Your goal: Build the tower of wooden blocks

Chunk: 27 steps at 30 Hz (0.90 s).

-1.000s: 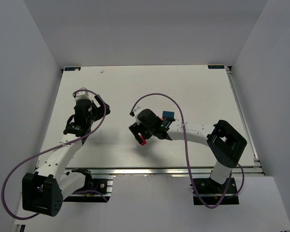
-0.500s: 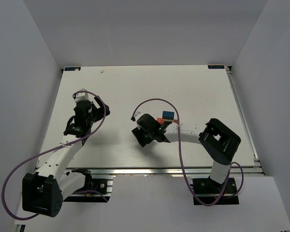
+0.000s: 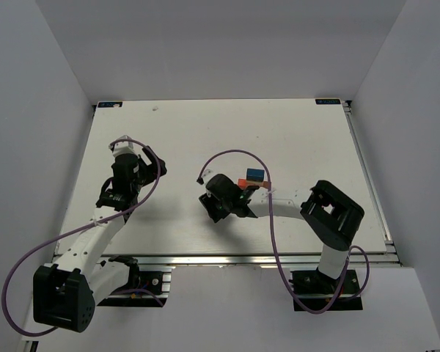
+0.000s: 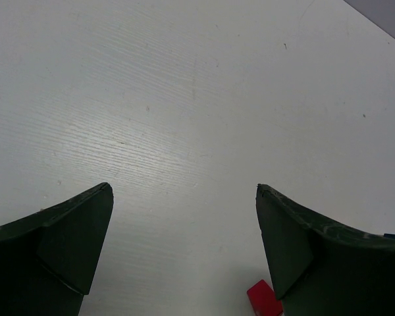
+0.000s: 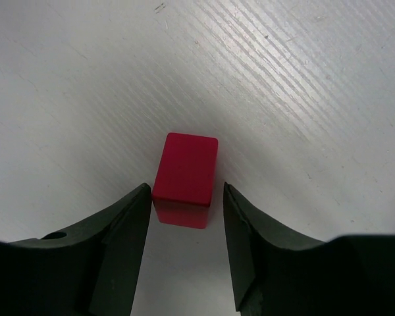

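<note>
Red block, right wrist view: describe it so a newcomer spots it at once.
Near the middle of the white table, the right arm reaches left. The red block sits between its jaws, alone; the blue block and orange block sit together farther back.

My top camera looks down from high up, near edge at the frame's bottom, seeing the whole white table (image 3: 293, 132). Each wrist camera sits close above that same table, looking past its own fingers (image 4: 66, 237).
</note>
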Available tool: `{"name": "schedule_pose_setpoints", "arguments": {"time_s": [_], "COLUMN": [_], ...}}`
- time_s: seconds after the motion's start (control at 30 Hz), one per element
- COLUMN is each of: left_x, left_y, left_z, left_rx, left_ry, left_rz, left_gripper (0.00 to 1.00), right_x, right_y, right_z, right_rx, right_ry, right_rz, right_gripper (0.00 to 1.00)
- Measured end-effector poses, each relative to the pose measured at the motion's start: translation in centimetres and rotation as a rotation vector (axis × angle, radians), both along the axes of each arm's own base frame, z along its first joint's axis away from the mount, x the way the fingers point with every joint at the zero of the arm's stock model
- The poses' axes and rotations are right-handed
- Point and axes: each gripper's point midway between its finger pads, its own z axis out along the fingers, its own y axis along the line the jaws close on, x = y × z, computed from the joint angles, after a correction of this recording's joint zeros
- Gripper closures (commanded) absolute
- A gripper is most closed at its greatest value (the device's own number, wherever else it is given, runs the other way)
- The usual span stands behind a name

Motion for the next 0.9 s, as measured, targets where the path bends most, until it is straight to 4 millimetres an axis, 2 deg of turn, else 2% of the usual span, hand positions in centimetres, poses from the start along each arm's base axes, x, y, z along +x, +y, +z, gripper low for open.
{"name": "schedule_pose_setpoints", "arguments": {"time_s": [0.17,0.2,0.3,0.43,0.53,0.6,0.67,0.73,0.8,0.9], "left_x": [0.0,0.0,0.0,-0.1,-0.1,-0.1,-0.2,-0.2,-0.2,-0.1], "left_y": [-0.1,-0.1,-0.1,-0.1,-0.1,-0.1,0.0,0.0,0.1,0.2], "left_z": [-0.1,-0.1,-0.1,-0.1,0.1,0.4,0.7,0.9,0.8,0.8], "left_rx": [-0.002,-0.002,-0.003,-0.003,-0.001,0.001,0.003,0.006,0.013,0.030], "left_ry": [0.002,0.002,0.002,0.002,-0.003,-0.013,-0.023,-0.028,-0.026,-0.026], "left_rz": [-0.004,-0.005,-0.006,-0.007,-0.008,-0.010,-0.010,-0.011,-0.009,-0.016], "left_gripper": [0.02,0.02,0.02,0.02,0.02,0.02,0.02,0.02,0.02,0.02], "right_x": [0.2,0.2,0.3,0.6,1.4,2.8,4.6,6.7,9.0,12.7], "right_y": [0.3,0.3,0.4,0.6,0.9,1.5,2.6,3.0,2.1,-1.5], "right_z": [0.2,0.3,0.4,1.2,3.1,5.6,9.4,14.0,18.8,25.5], "right_rx": [0.012,0.015,0.018,0.035,0.044,0.059,0.106,0.176,0.245,0.317], "right_ry": [-0.009,-0.011,-0.013,-0.041,-0.104,-0.171,-0.256,-0.334,-0.413,-0.541], "right_rz": [-0.003,-0.002,-0.004,0.004,0.035,0.057,0.079,0.090,0.096,0.090], "right_gripper": [0.58,0.66,0.74,0.78,0.79,0.80,0.81,0.83,0.83,0.83]}}
